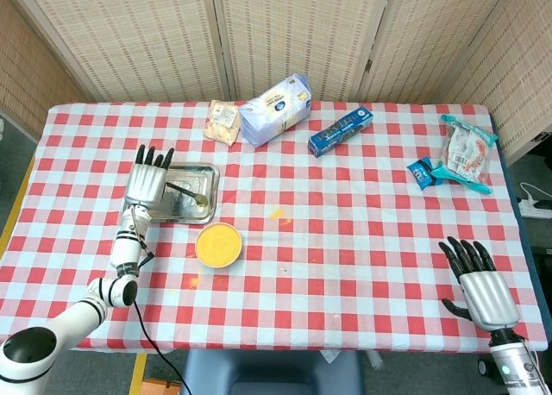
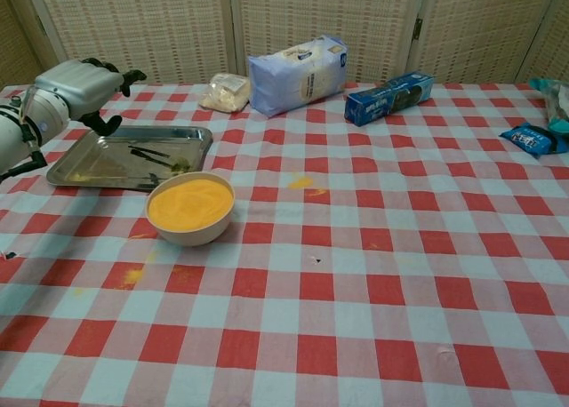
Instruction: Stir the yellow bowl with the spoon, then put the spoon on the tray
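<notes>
The spoon (image 1: 185, 192) (image 2: 151, 153) lies free inside the metal tray (image 1: 203, 174) (image 2: 98, 164), its bowl end toward the tray's right front corner. My left hand (image 1: 148, 176) (image 2: 84, 85) hovers over the tray's far left edge with fingers spread, holding nothing. Just in front of the tray stands the yellow bowl (image 1: 217, 244) (image 2: 190, 207), full of yellow powder. My right hand (image 1: 479, 285) hangs open at the near right of the table, far from everything; only the head view shows it.
Along the back stand a small snack bag (image 1: 223, 122) (image 2: 225, 93), a white flour bag (image 1: 274, 109) (image 2: 298, 74) and a blue box (image 1: 341, 129) (image 2: 388, 98). Snack packets (image 1: 466, 153) lie far right. Yellow spills (image 1: 276, 212) (image 2: 302, 182) mark the cloth.
</notes>
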{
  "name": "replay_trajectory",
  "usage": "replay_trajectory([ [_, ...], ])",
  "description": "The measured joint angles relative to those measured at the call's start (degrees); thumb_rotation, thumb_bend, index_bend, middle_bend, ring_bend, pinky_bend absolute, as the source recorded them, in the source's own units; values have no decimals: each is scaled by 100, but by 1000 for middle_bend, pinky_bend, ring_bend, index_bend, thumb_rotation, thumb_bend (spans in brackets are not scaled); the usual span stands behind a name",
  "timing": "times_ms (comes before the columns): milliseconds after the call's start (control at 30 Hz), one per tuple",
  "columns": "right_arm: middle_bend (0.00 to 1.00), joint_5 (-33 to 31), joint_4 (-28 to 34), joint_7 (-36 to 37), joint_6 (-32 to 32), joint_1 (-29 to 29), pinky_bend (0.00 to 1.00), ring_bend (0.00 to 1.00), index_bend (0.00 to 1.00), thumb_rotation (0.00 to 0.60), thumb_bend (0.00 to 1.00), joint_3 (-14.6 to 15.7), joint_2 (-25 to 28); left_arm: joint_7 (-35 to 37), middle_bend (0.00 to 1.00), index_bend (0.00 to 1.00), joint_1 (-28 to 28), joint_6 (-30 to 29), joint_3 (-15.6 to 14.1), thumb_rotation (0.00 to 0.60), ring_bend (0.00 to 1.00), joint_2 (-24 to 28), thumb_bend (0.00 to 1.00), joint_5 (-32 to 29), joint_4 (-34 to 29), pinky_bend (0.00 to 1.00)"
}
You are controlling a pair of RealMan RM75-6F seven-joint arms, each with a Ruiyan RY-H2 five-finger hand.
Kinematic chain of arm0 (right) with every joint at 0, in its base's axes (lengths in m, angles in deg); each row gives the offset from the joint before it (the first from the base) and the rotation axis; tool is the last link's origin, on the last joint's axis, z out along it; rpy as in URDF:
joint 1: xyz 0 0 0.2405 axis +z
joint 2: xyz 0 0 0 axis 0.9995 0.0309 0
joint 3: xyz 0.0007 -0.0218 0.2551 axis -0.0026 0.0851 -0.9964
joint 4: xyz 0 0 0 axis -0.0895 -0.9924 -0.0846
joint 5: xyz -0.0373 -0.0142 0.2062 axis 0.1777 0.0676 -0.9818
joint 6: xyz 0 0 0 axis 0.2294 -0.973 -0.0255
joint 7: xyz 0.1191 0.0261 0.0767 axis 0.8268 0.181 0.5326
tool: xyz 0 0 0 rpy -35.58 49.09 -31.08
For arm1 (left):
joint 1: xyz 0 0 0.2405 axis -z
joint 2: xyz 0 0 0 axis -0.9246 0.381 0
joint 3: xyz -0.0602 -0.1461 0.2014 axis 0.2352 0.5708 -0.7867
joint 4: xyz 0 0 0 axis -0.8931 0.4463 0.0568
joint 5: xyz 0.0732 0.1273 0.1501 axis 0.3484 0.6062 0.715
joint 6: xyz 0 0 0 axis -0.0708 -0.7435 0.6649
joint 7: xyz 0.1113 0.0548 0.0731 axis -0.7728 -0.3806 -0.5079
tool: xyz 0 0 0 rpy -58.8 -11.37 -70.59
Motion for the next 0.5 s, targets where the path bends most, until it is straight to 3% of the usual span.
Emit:
replay_trajectory([
  [167,0,93,25,72,-94,-22,0,0,0,600,83,25,39,25,137,0,-124,-182,4,600,9,195,484,5,-404,0],
  [267,0,172,48,137,-227,-63,0,0,0,600,83,37,76,91,71,0,-308,-365,-28,600,0,485,462,47,-1023,11],
  [367,0,247,79,191,-394,-126,0,0,0,600,84,47,122,232,12,0,-602,-632,-118,600,0,929,447,160,-1989,21],
  [500,0,287,161,209,-566,-217,0,0,0,600,83,47,187,789,0,0,-1283,-1246,-463,600,0,1798,433,629,-3730,15],
])
